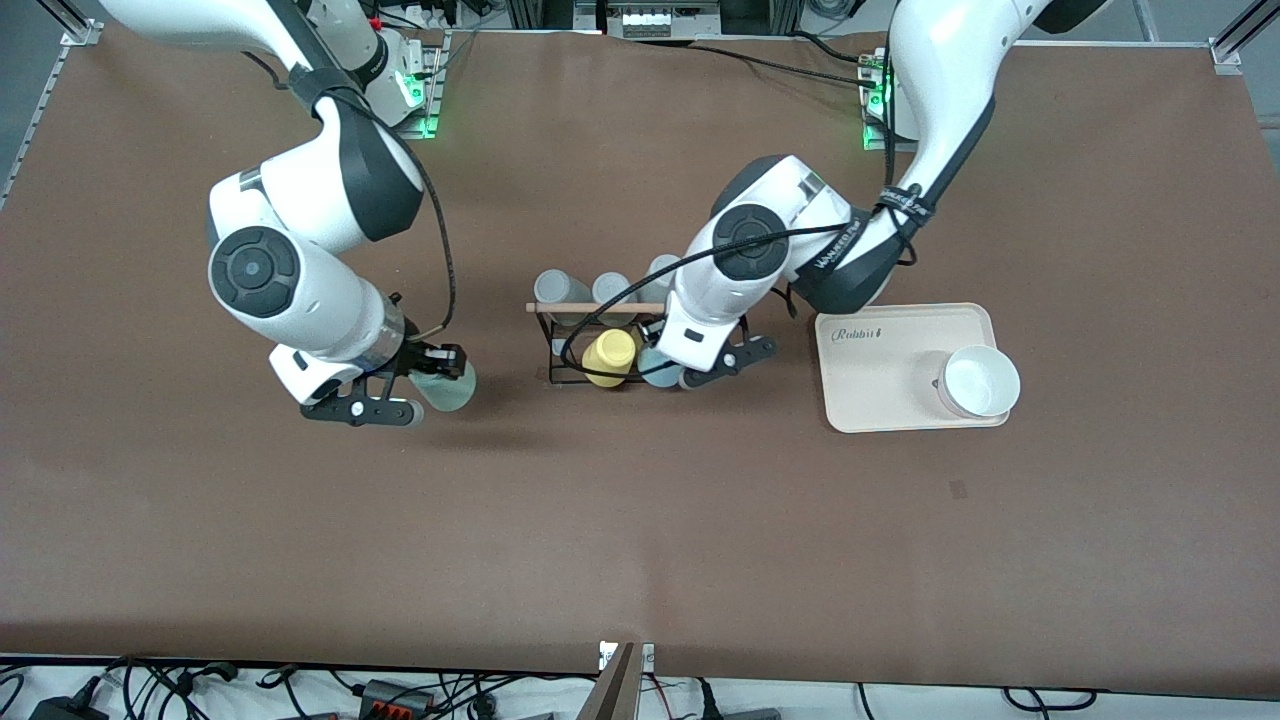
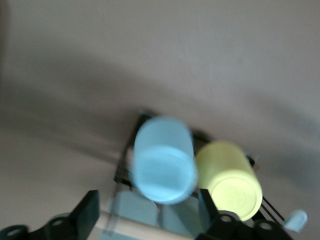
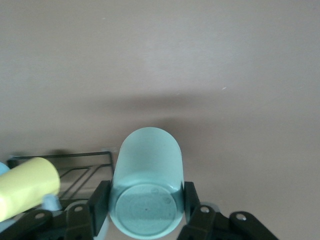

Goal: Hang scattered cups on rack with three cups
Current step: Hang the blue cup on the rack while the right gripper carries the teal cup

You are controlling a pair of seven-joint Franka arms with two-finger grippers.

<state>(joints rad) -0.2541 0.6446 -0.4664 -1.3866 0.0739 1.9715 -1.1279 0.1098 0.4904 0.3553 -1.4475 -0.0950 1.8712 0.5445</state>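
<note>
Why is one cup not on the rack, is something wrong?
Nothing looks broken or spilled. The mint green cup is off the rack only because the right gripper holds it above the table. The left gripper is at the rack, around the blue cup.

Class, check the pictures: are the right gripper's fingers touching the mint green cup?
Touching. The right wrist view shows the right gripper with its fingers pressed against both sides of the mint green cup, no gap visible.

Mint green tumbler (image 3: 146,185); light blue tumbler (image 2: 164,160); yellow tumbler (image 1: 609,357); grey tumblers (image 1: 560,289); black wire rack (image 1: 556,350) with light wooden rod (image 1: 590,308); beige tray (image 1: 880,395); white bowl (image 1: 982,381); brown table (image 1: 640,520)
</note>
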